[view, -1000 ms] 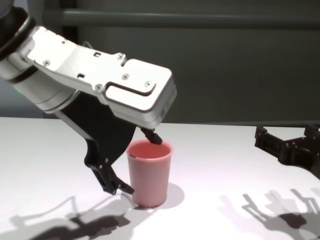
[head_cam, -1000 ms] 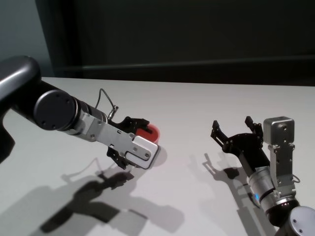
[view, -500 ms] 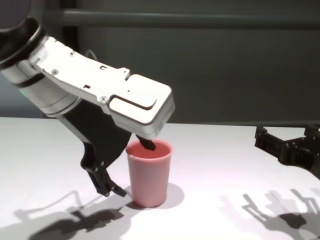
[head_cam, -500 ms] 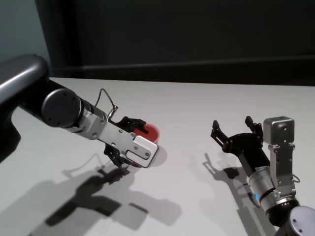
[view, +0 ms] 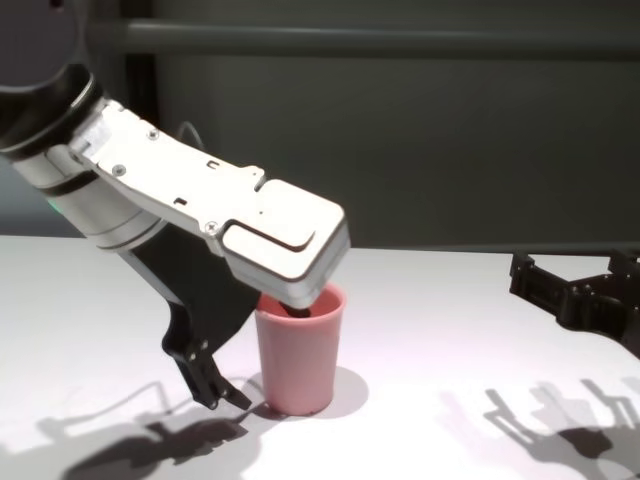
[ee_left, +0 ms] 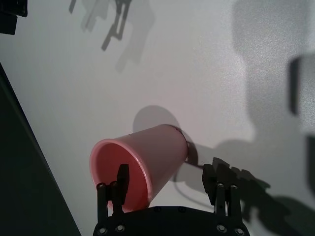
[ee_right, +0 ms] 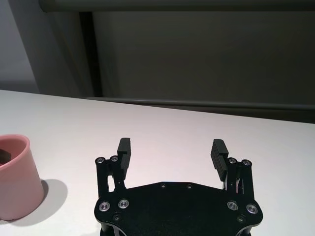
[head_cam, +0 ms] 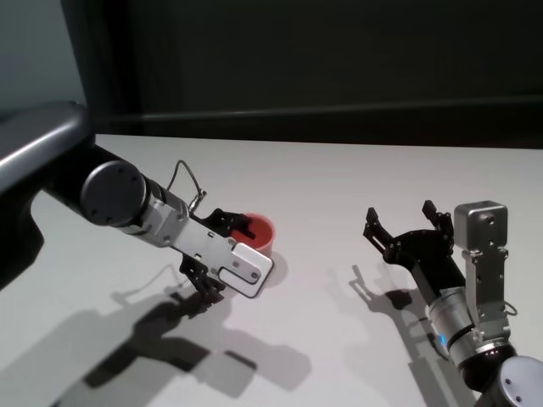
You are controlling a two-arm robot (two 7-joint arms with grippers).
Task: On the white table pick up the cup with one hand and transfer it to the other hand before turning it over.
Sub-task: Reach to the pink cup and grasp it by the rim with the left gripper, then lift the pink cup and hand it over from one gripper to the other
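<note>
On the tabletop point(head_cam: 339, 186) the cup point(view: 297, 350) stands unlifted, left hand point(view: 262, 355) spread around its wall (right hand point(head_cam: 407, 227) spread, waiting), so everything remains.

In front of me the white table point(head_cam: 339, 178) is a broad, plain matte top, and the only thing standing on it is the pink cup point(view: 298, 350), upright on its base toward my left side.

Left gripper point(view: 262, 352) far finger hidden inside cup point(view: 298, 350); right gripper point(view: 578, 292) cut by chest-view edge.
</note>
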